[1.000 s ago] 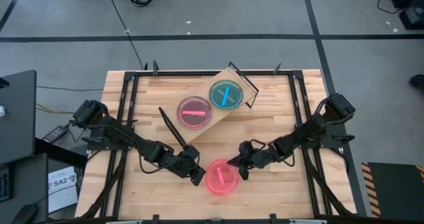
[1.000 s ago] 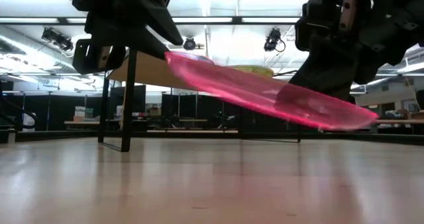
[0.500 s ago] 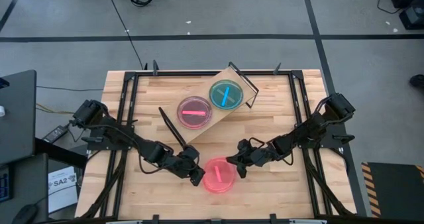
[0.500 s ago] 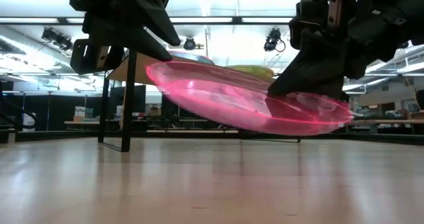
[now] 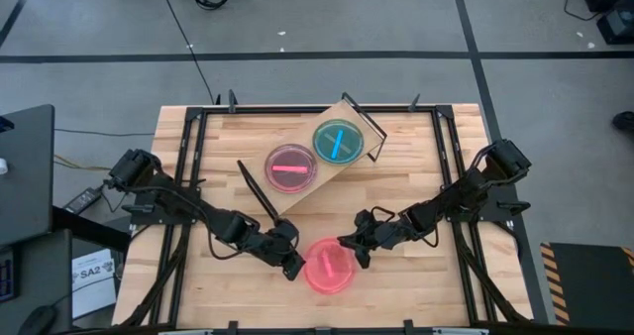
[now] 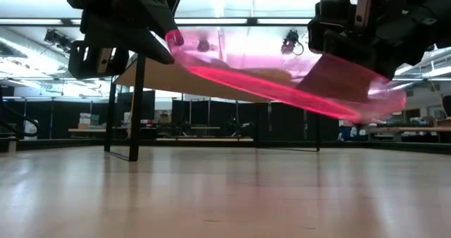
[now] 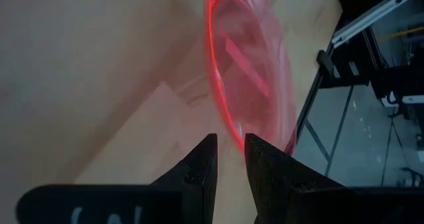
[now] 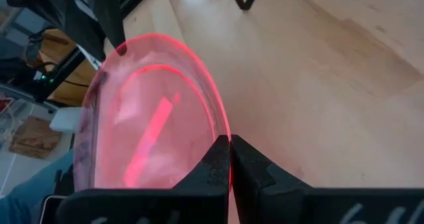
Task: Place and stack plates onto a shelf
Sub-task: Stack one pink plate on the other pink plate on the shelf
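Observation:
A translucent pink plate hangs above the near middle of the table, between my two grippers. My left gripper is part open at its left rim and my right gripper is shut on its far right rim. In the low view the plate is clear of the tabletop and slopes down toward the right gripper. Farther back, the shelf stands askew on its black wire legs. A dark pink plate and a green plate rest flat on it, side by side. My left gripper is at the pink plate's rim with its two fingers part open, on the plate's left side. It comes from the table's left, slanting down. The plate is lifted clear and tilted, this side higher. My right gripper pinches the rim on the opposite, right side between its two fingers. It comes from the table's right, slanting down. The plate is clear of the table, with this side the lower one.
Black frame rails run along the table's left and right sides. Bare slatted wood lies on the near side, beside and below the held plate. In the low view a shelf leg stands behind the plate, to the left.
Both grippers have stayed in place, only the right one shut on the pink plate. In the low view the plate has rocked about the line between them: seen nearly edge-on a second ago, it then showed a broad face, and now it is tipped the other way.

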